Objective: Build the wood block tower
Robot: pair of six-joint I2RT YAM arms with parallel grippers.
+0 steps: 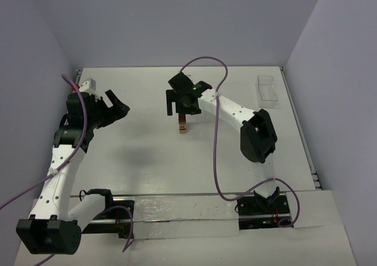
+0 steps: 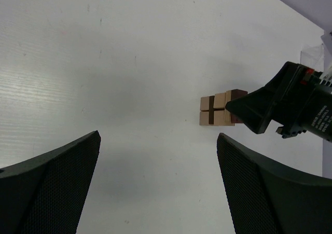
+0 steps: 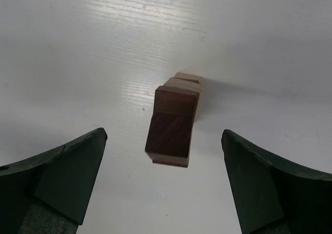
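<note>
Tower (image 1: 183,126) stands upright mid-table (image 1: 141,160), a slim column of tan and brown cubes with a dark one on top. Left tool (image 1: 118,102): open, empty, raised well apart from the column; best kept there. Right tool (image 1: 180,109): jaws spread wide on either side of the top cube, touching neither face. Step judged: clearing away from a placed cube. Lift straight up with no sideways drift or wrist twist; a finger brush would likely topple it. Clear tray (image 1: 269,89) lies far right.
</note>
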